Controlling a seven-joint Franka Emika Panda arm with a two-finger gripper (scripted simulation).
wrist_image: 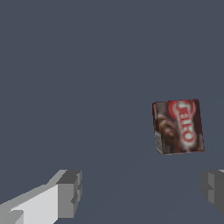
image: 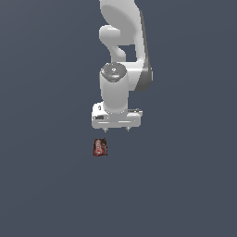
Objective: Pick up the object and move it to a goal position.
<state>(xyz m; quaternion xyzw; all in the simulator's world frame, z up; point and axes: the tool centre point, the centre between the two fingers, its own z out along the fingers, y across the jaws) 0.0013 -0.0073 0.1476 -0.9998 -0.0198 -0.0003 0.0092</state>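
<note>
Gripper (image: 116,129) hangs spread wide, offset from the object (image: 100,147); descending unaligned, a finger risks toppling it

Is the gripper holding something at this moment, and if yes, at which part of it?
Nothing is held. The gripper is open, with its fingers wide apart, and the small brown and red box lies apart from them, not between them.

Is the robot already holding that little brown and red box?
No: the box lies on the surface apart from the open gripper, whose fingers have nothing between them.
</note>
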